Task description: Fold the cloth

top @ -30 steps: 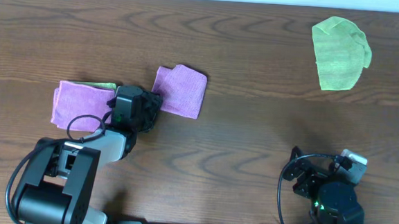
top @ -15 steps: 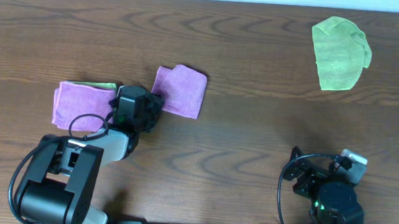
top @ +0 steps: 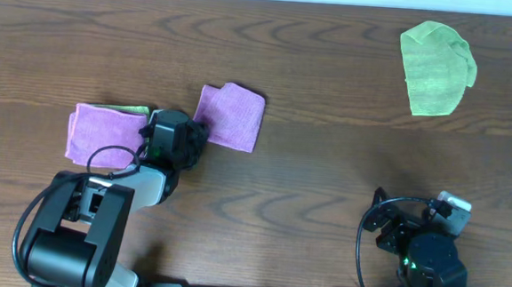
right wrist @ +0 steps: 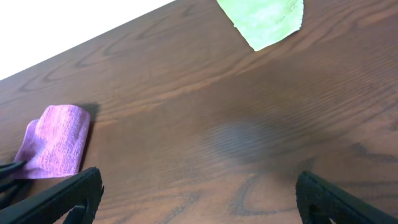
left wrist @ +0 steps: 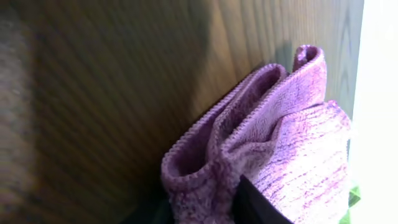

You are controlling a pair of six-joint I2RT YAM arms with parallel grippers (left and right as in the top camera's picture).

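Note:
A purple cloth point(top: 231, 115) lies left of the table's middle. One part is flat at the left point(top: 96, 134) and another is fairly flat at the right. My left gripper point(top: 180, 141) sits between the two parts and is closing on a folded edge of the cloth point(left wrist: 205, 193), low over the table. The gripper's fingers are mostly hidden by the fabric. My right gripper point(right wrist: 199, 205) is open and empty at the front right point(top: 423, 252), far from the purple cloth, which also shows in the right wrist view point(right wrist: 56, 140).
A light green cloth point(top: 436, 67) lies crumpled at the back right and also shows in the right wrist view point(right wrist: 264, 18). A sliver of green fabric point(top: 132, 109) shows at the back edge of the purple cloth. The table is dark wood point(top: 326, 166).

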